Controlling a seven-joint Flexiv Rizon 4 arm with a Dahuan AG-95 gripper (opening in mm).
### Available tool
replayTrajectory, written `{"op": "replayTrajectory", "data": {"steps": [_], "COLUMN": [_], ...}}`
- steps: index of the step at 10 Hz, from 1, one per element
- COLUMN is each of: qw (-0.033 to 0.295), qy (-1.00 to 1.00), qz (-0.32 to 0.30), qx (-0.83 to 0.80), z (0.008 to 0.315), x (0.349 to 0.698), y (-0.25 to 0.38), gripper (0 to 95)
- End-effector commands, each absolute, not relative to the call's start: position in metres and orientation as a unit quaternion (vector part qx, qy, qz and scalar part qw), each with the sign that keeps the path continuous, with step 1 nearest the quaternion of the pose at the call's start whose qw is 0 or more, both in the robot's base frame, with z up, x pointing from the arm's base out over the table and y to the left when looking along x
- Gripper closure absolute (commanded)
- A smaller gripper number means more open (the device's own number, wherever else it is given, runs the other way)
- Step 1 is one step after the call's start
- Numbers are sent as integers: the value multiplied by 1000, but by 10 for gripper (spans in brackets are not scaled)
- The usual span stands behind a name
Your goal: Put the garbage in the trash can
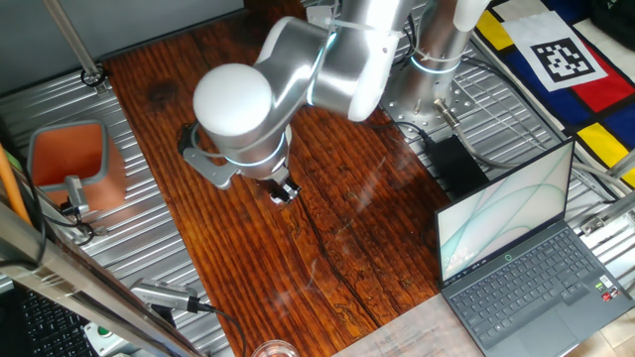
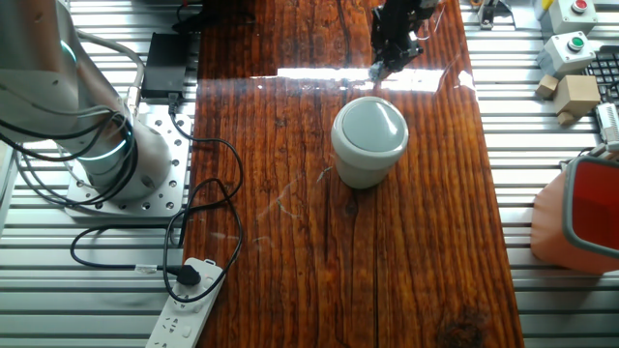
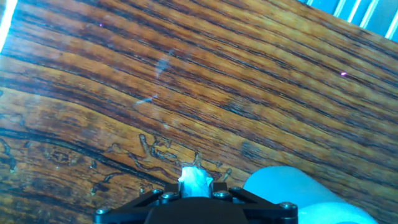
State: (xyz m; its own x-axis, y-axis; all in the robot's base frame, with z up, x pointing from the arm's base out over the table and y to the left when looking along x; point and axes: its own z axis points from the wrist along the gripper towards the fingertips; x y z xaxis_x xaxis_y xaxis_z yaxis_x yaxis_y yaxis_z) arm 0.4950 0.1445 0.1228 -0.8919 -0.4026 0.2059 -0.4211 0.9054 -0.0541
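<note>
Hovering just beyond the trash can (image 2: 369, 141), on its far side in the other fixed view: gripper (image 2: 384, 68), pinching the garbage (image 3: 194, 181) tight between the fingertips. Showing as a bluish-white wad at the tips in hand view, trash can rim (image 3: 292, 193) peeking in just beside it. Sitting off to the trash can's right: orange container (image 2: 580, 213).

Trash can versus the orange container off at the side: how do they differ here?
The trash can is pale grey-white and round; the orange container is square-topped. The trash can stands on the wooden board, near the gripper holding the garbage; the orange container sits off the board on the ribbed metal. Both stand upright.
</note>
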Motion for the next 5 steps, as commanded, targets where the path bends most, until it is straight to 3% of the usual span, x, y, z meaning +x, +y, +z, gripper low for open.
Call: {"op": "replayTrajectory", "data": {"steps": [1, 5], "qw": [107, 114], "qy": [-953, -942], "qz": [24, 25], "qx": [283, 313], "z": [156, 182], "x": [492, 480], "y": [106, 70], "gripper": [950, 950]}}
